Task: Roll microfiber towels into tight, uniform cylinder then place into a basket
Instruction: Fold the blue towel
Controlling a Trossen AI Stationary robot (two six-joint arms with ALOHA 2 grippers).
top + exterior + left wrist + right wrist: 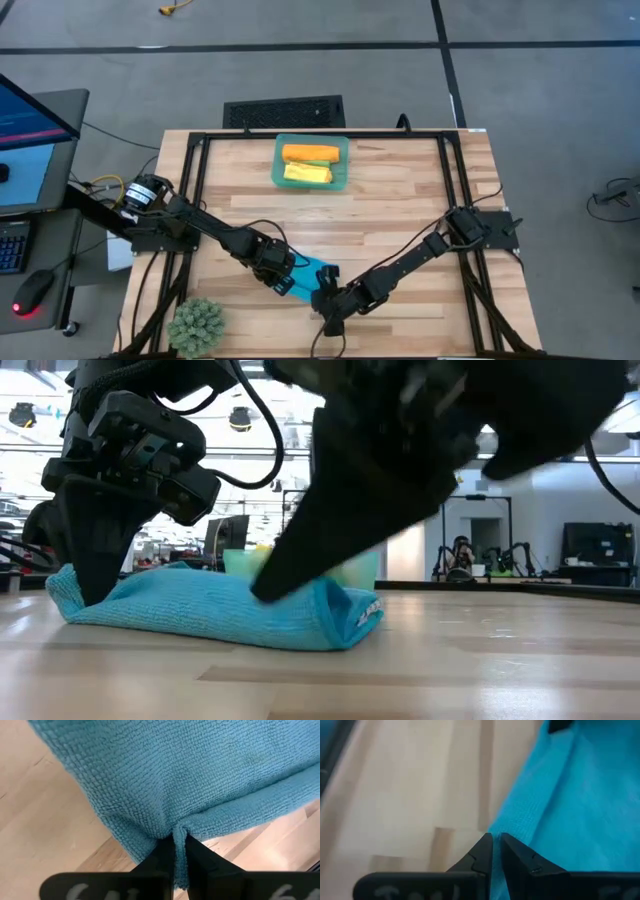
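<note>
The bright blue towel (210,610) lies bunched and partly folded on the wooden table near its front edge, between my two grippers. My left gripper (287,285) is shut on one end of it (200,780). My right gripper (322,298) is down on its other side, nearly shut at the cloth's edge (570,810). The teal basket (343,180) stands at the far middle of the table. It holds an orange roll (310,153), a yellow roll (306,174) and a strip of green between them. My left gripper pinches a small pucker of the towel's hemmed edge (181,827) between its two fingers, coming steeply from above. The cloth gathers into the fingers there. The rest of the towel lies on the table, slack. My right gripper has the towel's edge (507,832) at its fingertips, with a thin strip of blue showing in the narrow gap between the fingers. It comes slanting down from the table's right. The towel stays on the table (265,592).
A spiky green plant ball (197,325) sits at the near left corner of the table. A black frame (190,190) runs along the table's sides. Bare wood (400,200) lies between the towel and the basket.
</note>
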